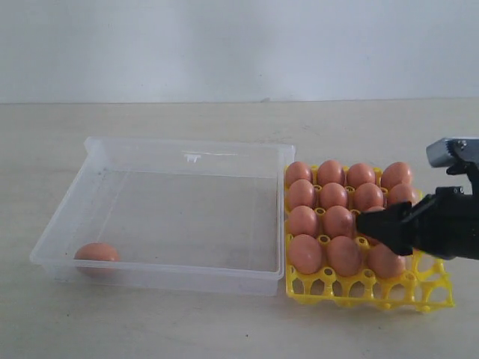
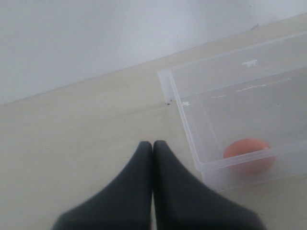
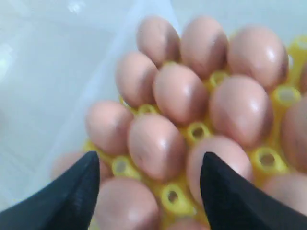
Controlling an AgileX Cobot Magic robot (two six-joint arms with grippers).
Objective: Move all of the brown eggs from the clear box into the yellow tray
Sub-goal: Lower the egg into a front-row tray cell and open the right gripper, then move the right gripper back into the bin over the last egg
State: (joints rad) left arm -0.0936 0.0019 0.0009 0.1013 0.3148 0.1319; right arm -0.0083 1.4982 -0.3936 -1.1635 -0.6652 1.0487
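Note:
One brown egg (image 1: 96,252) lies alone in the near-left corner of the clear box (image 1: 179,153); the left wrist view shows this egg (image 2: 248,154) behind the box wall (image 2: 189,127). Several brown eggs (image 1: 331,196) fill the yellow tray (image 1: 374,290) to the right of the box. My right gripper (image 1: 374,224) hovers over the tray's third row, open, with nothing between its fingers (image 3: 225,191); eggs (image 3: 156,143) sit in their cups just below. My left gripper (image 2: 153,144) is shut and empty above the bare table outside the box's left end.
The box and tray touch side by side on a pale wooden table (image 1: 224,329). A white wall (image 1: 239,45) runs behind. The tray's near-right cups (image 1: 426,288) hold no eggs.

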